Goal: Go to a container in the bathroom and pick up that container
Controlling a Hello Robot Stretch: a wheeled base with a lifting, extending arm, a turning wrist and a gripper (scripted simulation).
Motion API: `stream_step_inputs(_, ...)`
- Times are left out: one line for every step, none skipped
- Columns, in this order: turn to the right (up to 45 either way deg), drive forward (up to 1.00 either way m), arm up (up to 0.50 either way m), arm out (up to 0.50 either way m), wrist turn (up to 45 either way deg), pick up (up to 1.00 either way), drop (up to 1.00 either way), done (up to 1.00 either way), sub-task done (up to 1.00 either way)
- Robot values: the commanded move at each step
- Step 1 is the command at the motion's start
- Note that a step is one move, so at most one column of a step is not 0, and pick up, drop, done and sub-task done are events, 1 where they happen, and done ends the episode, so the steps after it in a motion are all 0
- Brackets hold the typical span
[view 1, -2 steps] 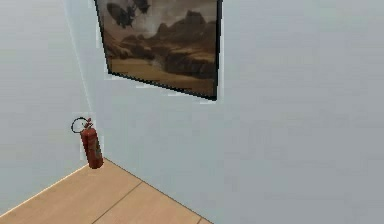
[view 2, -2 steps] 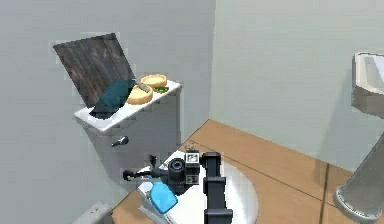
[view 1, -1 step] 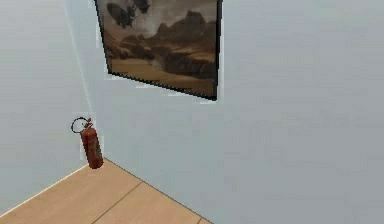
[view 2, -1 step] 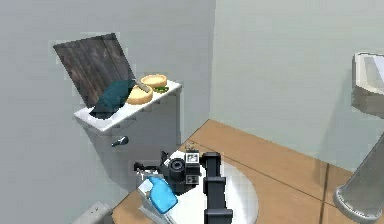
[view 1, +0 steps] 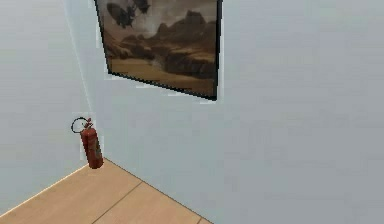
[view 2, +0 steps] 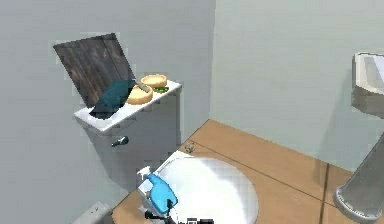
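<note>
a round tan container (view 2: 154, 81) stands on the toilet tank (view 2: 150, 120), near a dark teal thing (view 2: 115, 97). low over the white toilet seat (view 2: 215, 185) we see the fingers (view 2: 152, 208) by a blue thing (view 2: 161, 189); we cannot tell their spread, nor whether they hold anything.

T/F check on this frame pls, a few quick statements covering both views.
1. A red fire extinguisher stands on the floor in the wall corner. True.
2. The top of the toilet tank is bare. False: a tan bowl and a blue thing sit on it.
3. A framed picture hangs on the wall in the forward view. True.
4. The sink is at the arm side view's left edge. False: it is at the right edge.
</note>
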Motion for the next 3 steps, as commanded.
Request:
stream_step_inputs(0.0, 0.0, 0.0, 0.0, 0.0, 1.0, 0.0, 0.0, 0.0)
stream_step_inputs(0.0, 0.0, 0.1, 0.0, 0.0, 0.0, 0.0, 0.0, 0.0)
stream_step_inputs(0.0, 0.0, 0.0, 0.0, 0.0, 0.0, 0.0, 1.0, 0.0)
